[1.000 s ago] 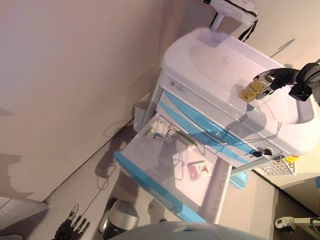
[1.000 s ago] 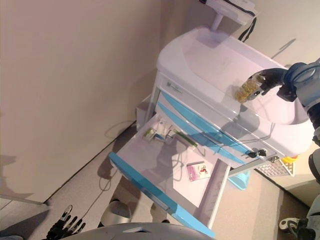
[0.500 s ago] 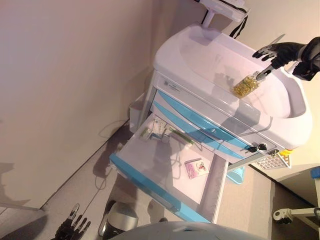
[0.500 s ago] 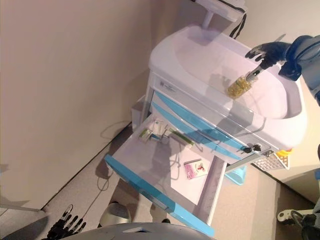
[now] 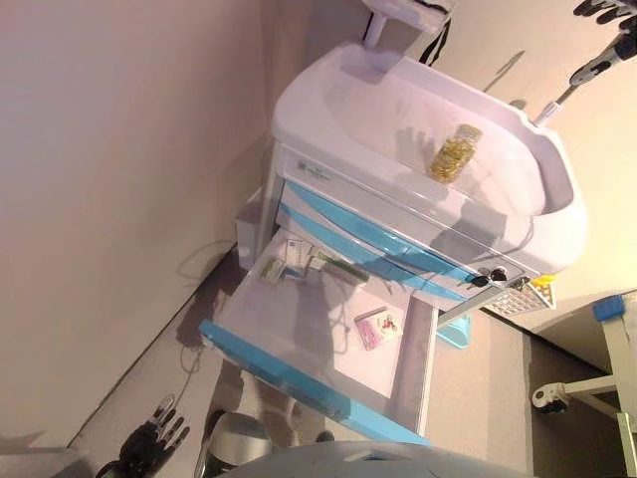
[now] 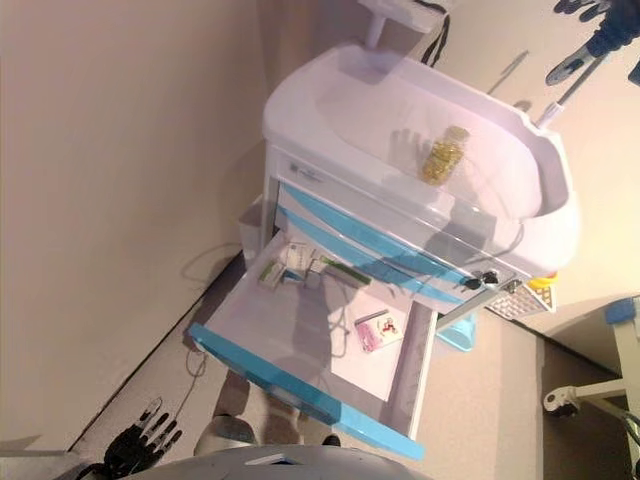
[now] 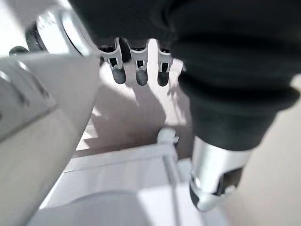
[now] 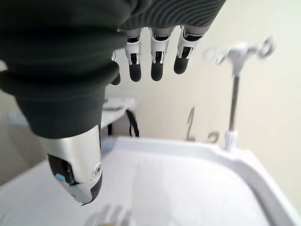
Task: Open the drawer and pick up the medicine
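Observation:
The medicine, a clear bottle of yellow capsules (image 5: 454,154), lies on the white top of the cart (image 5: 378,100), free of any hand. The lower drawer (image 5: 289,373), with a blue front, stands pulled out; it holds small boxes (image 5: 291,261) at the back and a pink and white box. My right hand (image 6: 590,25) is open and empty, raised above the cart's far right corner, away from the bottle; its straight fingers (image 8: 155,52) show in the right wrist view. My left hand (image 5: 149,443) hangs open and empty low at the left, near the floor.
Keys (image 5: 485,278) hang from the cart's lock, and a white wire basket (image 5: 518,297) hangs on its side. A thin pole (image 8: 233,94) stands at the cart's far corner. A grey bin (image 5: 247,227) stands by the wall. A wheeled stand (image 5: 562,393) is at the right.
My right hand set the bottle down on the cart top, let go of it, then rose up and away to the right. The camera has shifted; the cart and drawer stay put.

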`<state>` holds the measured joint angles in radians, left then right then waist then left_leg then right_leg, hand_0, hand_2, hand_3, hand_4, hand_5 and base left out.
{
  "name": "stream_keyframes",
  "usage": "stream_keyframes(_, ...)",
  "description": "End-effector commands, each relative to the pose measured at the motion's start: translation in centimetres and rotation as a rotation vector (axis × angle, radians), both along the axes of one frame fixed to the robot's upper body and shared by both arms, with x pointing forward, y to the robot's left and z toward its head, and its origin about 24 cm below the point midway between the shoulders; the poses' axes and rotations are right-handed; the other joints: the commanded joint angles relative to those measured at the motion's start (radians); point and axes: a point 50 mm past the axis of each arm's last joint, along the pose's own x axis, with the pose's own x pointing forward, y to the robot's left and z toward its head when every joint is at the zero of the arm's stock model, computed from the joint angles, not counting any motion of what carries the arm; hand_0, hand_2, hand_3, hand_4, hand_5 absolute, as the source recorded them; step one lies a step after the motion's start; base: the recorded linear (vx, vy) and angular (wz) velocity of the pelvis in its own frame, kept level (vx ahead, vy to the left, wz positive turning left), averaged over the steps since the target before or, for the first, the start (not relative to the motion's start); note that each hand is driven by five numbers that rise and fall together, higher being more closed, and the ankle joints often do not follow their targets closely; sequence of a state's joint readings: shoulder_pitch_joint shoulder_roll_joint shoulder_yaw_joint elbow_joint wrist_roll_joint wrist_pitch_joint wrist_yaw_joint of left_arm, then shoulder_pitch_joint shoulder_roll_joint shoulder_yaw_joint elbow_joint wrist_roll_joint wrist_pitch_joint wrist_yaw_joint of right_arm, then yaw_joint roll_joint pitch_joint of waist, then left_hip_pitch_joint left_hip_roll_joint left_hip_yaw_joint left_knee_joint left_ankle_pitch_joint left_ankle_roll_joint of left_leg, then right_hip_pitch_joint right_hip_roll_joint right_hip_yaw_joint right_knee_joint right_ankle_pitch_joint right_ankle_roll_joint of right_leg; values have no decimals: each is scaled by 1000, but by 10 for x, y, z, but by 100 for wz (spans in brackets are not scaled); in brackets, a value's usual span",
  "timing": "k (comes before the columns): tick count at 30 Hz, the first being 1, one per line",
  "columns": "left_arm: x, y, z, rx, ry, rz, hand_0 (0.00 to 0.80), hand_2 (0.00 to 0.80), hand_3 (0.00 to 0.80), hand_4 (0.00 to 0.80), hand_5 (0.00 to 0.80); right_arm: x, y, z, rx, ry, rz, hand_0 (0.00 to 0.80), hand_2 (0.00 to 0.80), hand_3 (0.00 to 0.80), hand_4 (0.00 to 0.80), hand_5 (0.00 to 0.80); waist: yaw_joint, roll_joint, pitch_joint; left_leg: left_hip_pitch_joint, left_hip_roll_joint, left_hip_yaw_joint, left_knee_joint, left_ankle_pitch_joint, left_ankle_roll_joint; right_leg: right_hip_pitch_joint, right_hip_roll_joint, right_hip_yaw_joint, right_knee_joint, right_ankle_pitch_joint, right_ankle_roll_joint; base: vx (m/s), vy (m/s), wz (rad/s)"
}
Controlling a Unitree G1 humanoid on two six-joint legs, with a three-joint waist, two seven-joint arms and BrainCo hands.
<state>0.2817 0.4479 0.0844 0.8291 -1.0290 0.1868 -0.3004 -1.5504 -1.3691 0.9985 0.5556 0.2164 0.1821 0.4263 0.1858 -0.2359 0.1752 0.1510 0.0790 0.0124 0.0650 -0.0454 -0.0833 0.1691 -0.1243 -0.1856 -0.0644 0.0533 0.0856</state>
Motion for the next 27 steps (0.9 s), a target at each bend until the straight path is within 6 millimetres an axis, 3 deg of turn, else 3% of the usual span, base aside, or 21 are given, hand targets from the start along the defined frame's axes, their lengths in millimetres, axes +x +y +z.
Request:
stream_keyframes(1,0,3,9,117,0,-247,0,0,0,0,0,-29,-3,39,-17,-214,5,0,0,0,0,0,-8,45,-52,-47,-21,-16,-13,4,38,-37,-1,-14,116,-35,82,-54,2,-23)
stream_keyframes(6,20,-14,19,208,-62,-569,0,0,0,0,0,-47,3,27,57,-287,121,0,0,0,0,0,-67,100,-53,-46,-18,12,-7,-4,37,-53,-8,15,127,-45,84,-61,15,-18)
stream_keyframes(11,32,-23,27,283,-75,-778,0,0,0,0,0,-68,7,-32,142,-236,266,0,0,0,0,0,-163,142,-56,-41,-19,45,0,-9,39,-77,-17,57,140,-49,87,-62,42,-19)
stream_keyframes(15,39,-26,25,370,-47,-948,0,0,0,0,0,-90,8,-72,218,-160,327,0,0,0,0,0,-204,156,-47,-24,-15,80,10,-28,36,-83,-15,98,147,-62,89,-15,9,-27)
stream_keyframes(22,59,-28,23,605,-31,-1185,0,0,0,0,0,-109,26,-126,249,174,501,0,0,0,0,0,-299,179,-26,-17,-7,148,29,-41,33,-118,-11,155,166,-67,95,-35,-15,-30)
stream_keyframes(27,93,-20,42,708,-103,-1188,0,0,0,0,0,-129,53,-173,366,504,722,0,0,0,0,0,-355,189,11,-27,0,192,59,-50,30,-154,-15,187,192,-65,100,-71,-17,-26)
